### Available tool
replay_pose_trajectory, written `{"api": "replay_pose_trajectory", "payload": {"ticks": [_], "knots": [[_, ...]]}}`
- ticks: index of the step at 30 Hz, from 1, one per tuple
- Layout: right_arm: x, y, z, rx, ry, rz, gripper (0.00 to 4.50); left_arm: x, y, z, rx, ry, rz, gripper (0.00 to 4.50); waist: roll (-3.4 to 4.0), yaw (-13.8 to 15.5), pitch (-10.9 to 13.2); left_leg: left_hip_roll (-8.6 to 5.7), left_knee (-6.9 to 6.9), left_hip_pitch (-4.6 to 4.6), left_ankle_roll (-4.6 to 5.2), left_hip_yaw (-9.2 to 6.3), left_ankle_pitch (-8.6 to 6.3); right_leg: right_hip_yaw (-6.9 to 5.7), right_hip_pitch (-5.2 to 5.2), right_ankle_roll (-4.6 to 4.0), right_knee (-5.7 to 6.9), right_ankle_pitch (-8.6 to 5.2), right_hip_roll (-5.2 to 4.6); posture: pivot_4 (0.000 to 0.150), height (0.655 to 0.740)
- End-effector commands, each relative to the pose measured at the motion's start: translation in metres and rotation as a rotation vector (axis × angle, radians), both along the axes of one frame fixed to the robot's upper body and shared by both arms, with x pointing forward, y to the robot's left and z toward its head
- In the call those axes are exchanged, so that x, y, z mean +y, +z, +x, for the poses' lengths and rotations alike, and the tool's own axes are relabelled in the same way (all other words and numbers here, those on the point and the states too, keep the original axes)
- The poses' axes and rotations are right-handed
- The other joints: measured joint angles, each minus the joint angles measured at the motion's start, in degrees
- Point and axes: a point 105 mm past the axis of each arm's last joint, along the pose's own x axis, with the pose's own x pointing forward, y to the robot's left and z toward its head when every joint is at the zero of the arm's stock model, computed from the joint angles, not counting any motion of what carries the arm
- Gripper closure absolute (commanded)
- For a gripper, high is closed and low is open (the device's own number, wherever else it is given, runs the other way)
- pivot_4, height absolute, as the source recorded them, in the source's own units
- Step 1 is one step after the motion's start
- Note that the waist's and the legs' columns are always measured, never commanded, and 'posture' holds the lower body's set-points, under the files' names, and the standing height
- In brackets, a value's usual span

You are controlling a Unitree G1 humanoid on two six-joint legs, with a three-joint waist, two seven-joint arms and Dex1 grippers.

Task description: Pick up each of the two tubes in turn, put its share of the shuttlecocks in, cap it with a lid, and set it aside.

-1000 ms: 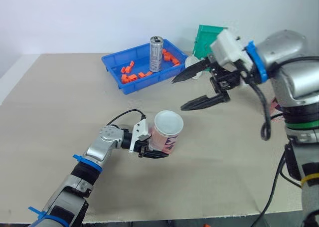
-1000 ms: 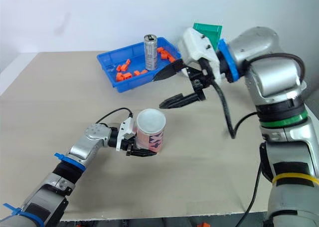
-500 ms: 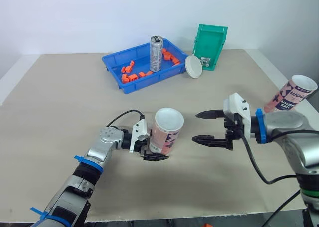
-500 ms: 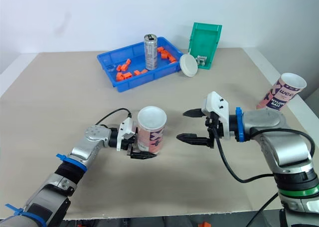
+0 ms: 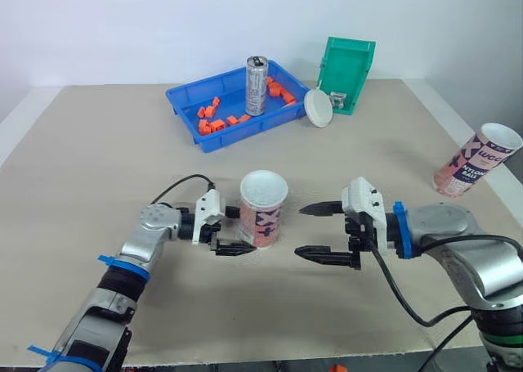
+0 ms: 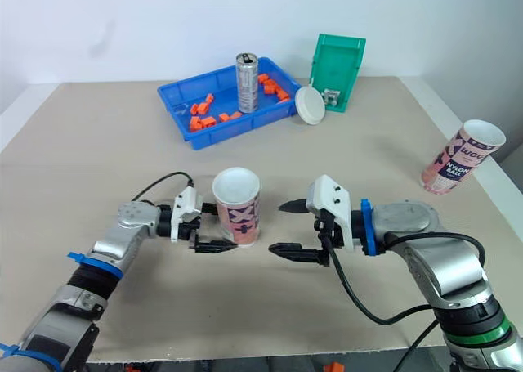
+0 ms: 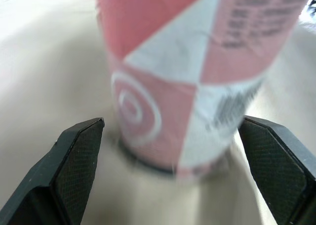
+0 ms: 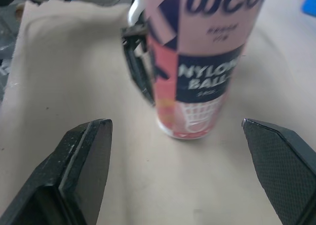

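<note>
A pink, white and navy shuttlecock tube (image 5: 263,210) stands upright on the table's middle, its top end white. My left gripper (image 5: 245,230) is open, one finger on each side of the tube's lower half, with small gaps showing in the left wrist view around the tube (image 7: 192,76). My right gripper (image 5: 299,231) is open a little above the table just right of the tube, fingertips pointing at it and holding nothing. A second tube (image 5: 476,159) leans tilted at the table's right edge, open end up. A white lid (image 5: 317,108) rests against the green bin (image 5: 347,73).
A blue tray (image 5: 184,100) at the back holds several orange pieces and a silver can (image 5: 257,86). The green bin stands on end beside it. Bare tabletop stretches along the left side and in front of both grippers.
The tube went from tilted in my left gripper to standing upright on the table, and the fingers opened. My right arm swung down from near the tray to beside the tube.
</note>
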Motion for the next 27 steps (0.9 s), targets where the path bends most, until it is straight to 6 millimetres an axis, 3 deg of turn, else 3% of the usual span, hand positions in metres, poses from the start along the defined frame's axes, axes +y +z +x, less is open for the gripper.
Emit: {"api": "replay_pose_trajectory", "payload": {"ticks": [1, 9, 17, 27], "knots": [[0.003, 0.004, -0.002, -0.039, 0.036, -0.018, 0.0, 0.013, 0.009, -0.002, -0.046, 0.027, 0.015, 0.08, -0.01, 0.1, 0.0, 0.01, 0.0, -0.1, 0.0, -0.01, 0.0, 0.0, -0.08, -0.01, 0.0, 0.01, 0.0, 0.15, 0.74], [0.002, 0.004, 0.011, -0.078, 0.017, -0.028, 0.0, 0.03, 0.032, -0.02, -0.064, 0.075, -0.013, 0.08, -0.11, 0.3, 0.1, 0.01, 0.01, -0.32, 0.0, -0.03, 0.0, -0.05, -0.24, -0.02, -0.04, 0.02, -0.06, 0.15, 0.74], [0.02, 0.001, 0.017, -0.01, 0.007, 0.057, 0.0, 0.045, 0.057, -0.045, -0.056, 0.145, -0.015, 0.08, -0.27, 0.1, 0.3, 0.1, 0.01, -0.31, 0.0, -0.04, 0.0, -0.08, -0.26, -0.09, -0.03, 0.06, -0.01, 0.15, 0.74], [0.029, -0.005, 0.031, -0.007, -0.075, 0.118, 0.0, 0.053, 0.067, -0.056, -0.081, 0.199, 0.018, 0.08, -0.38, 0.2, 0.4, 0.07, 0.03, -0.32, -0.02, -0.04, 0.01, -0.09, -0.25, -0.07, -0.04, 0.09, -0.05, 0.15, 0.74]]}}
